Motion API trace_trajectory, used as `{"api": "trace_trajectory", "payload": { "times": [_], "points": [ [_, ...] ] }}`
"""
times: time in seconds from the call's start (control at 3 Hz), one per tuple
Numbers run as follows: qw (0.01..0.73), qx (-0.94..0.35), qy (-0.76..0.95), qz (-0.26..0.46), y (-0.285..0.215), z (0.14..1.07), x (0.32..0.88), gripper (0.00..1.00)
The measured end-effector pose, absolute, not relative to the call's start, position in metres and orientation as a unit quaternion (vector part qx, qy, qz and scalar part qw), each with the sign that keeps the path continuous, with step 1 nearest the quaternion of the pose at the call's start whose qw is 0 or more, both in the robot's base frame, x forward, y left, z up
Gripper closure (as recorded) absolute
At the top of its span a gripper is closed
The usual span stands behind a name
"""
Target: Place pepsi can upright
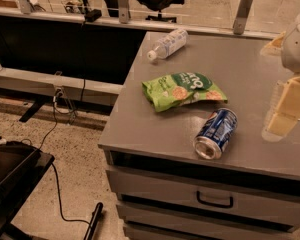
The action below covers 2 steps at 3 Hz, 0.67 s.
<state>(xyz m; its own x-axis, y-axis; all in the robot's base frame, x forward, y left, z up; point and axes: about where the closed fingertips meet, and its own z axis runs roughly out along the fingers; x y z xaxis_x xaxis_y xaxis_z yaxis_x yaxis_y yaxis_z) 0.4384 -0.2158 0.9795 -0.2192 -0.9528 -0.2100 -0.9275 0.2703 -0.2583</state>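
Pepsi can (216, 133) lying on side on worktop (140, 129), just in front of snack bag (182, 90). Claw (285, 109) farther right of bag, clear of can; open. Likely light, thin-walled, slick, rolls; grip mid-body, gently.

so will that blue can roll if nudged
The dark-blue aluminium soda can lies on its side near the front edge of the grey cabinet, so it may roll. Thin walls probably dent. The pincer hovers nearby.

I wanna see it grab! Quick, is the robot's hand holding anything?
Gripper: right edge, over the table, not holding the pepsi can, which lies on its side. Open or shut: open.
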Motion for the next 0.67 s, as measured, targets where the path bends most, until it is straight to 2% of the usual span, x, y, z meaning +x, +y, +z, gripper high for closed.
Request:
{"api": "trace_trajectory", "payload": {
  "times": [0.67],
  "points": [
    [0.175, -0.571, 0.802, -0.033, -0.22, 0.977, 0.451, 0.0]
  ]
}}
